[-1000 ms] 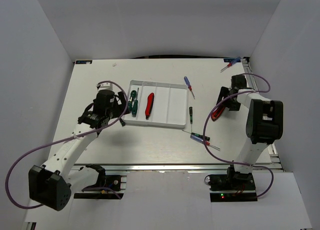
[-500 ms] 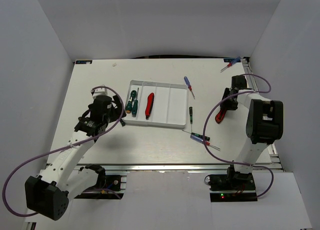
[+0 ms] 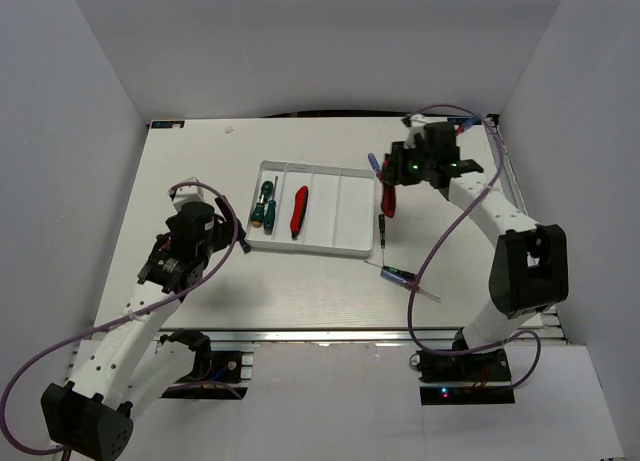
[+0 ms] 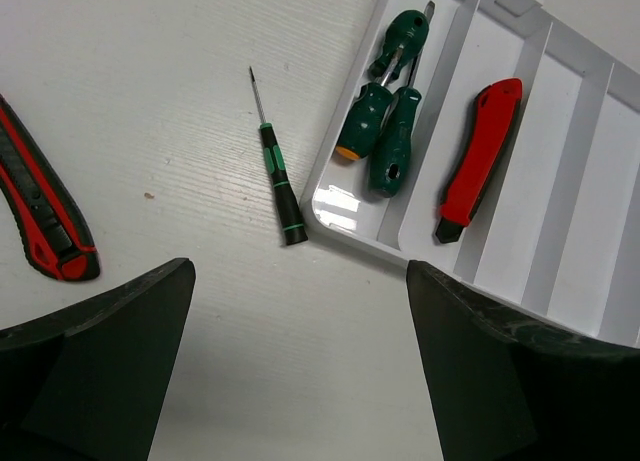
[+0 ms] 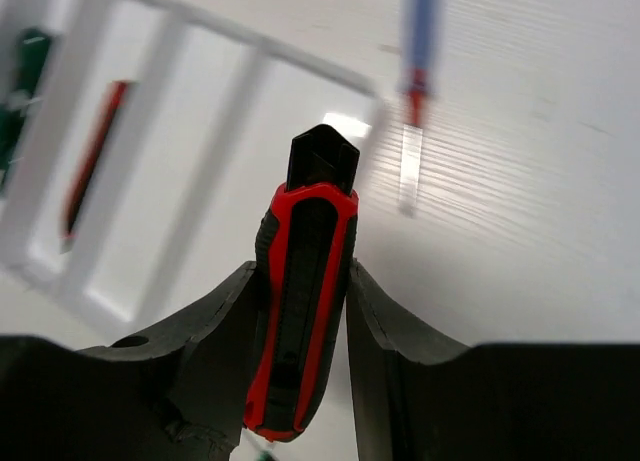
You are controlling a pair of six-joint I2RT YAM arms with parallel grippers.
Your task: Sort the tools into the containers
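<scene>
A white wood-grain bench point(image 3: 200, 151), grey walls point(image 3: 300, 41) around. My right gripper point(image 5: 302, 273) clamps a red-and-black hand tool point(image 5: 303, 231) right of centre, beside the white plastic tray point(image 3: 352, 209); my left gripper point(image 4: 300, 361) gapes wide, empty.

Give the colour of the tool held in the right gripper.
The tool is red with black trim; the right wrist view shows it best.

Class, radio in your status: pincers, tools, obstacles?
Left pincer open, empty. Right pincer shut on red-and-black utility knife near white plastic tray. Blue-handled screwdriver lies nearby.
</scene>
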